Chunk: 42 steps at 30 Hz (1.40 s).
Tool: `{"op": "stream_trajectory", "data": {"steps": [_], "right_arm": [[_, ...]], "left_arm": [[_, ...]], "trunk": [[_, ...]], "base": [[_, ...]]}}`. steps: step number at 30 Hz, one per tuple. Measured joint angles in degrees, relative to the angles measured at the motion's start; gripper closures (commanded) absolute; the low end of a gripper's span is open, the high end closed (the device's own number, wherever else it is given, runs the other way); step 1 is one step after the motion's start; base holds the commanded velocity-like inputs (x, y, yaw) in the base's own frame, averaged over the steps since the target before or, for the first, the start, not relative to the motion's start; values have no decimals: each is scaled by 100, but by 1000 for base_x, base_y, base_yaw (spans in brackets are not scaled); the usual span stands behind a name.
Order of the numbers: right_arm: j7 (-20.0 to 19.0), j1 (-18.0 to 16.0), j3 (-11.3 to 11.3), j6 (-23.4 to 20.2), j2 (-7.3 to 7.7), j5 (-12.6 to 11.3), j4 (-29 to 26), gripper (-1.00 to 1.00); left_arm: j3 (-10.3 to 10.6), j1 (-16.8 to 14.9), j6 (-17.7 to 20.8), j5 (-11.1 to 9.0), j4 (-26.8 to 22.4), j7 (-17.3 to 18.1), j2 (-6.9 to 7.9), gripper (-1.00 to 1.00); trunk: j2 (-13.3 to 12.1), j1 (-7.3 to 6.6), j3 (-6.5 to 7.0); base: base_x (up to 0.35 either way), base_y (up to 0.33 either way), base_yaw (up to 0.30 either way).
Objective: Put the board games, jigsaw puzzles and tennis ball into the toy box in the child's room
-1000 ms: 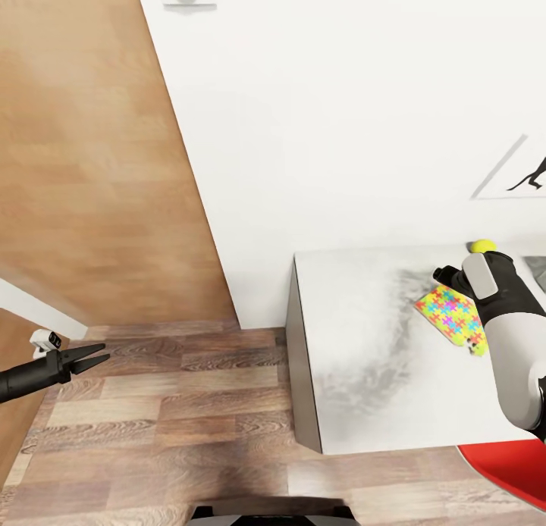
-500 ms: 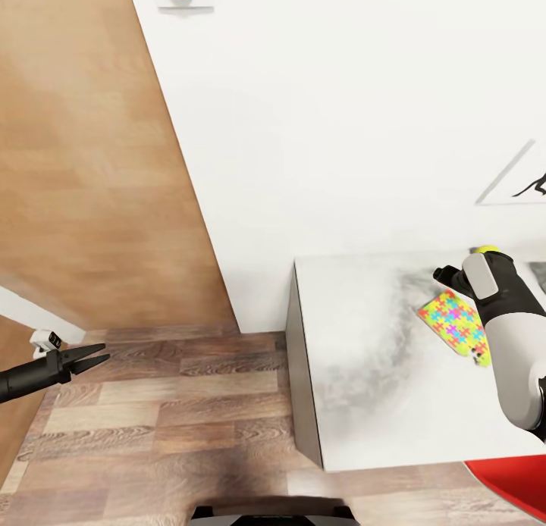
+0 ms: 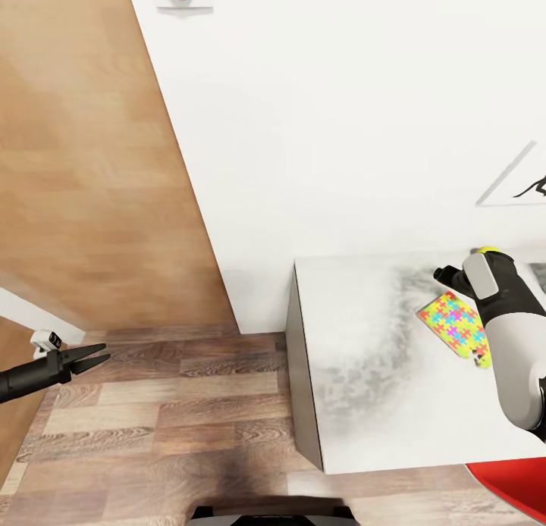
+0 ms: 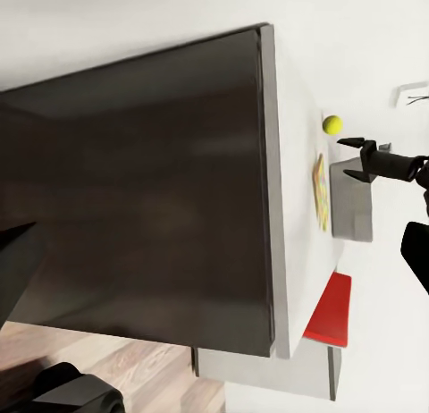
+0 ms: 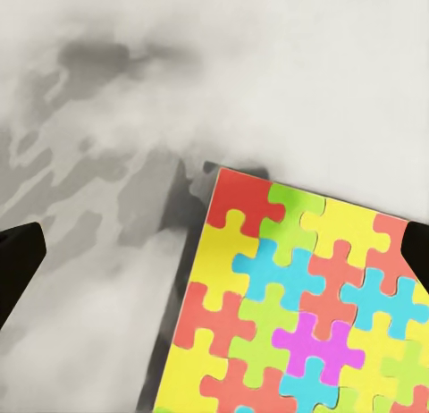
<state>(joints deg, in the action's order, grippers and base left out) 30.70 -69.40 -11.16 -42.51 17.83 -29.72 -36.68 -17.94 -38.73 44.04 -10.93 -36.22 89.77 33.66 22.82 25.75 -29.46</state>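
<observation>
The right gripper (image 3: 442, 274), fingers apart, hangs just above the jigsaw puzzle (image 3: 454, 320) on the desk (image 3: 364, 374); the left gripper (image 3: 95, 357), fingers slightly apart, is far away.

Table (image 3: 364, 374): pale grey mottled top, dark side panel, set against white wall, standing on wood-plank floor (image 3: 167, 405). On top: one multicoloured jigsaw puzzle (image 3: 453, 326), lying flat near the far right; a tennis ball (image 3: 485, 250) beyond it, close to the wall.
</observation>
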Motion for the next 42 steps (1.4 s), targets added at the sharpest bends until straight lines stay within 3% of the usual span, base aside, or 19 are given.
{"op": "stream_trajectory", "data": {"steps": [42], "right_arm": [[-6,-201,9,-12,0,1,6,-100]], "left_arm": [[0,0,0,0,-2,0,-1,-100]], "trunk": [[0,0,-98]], "base": [[22,-29,0]]}}
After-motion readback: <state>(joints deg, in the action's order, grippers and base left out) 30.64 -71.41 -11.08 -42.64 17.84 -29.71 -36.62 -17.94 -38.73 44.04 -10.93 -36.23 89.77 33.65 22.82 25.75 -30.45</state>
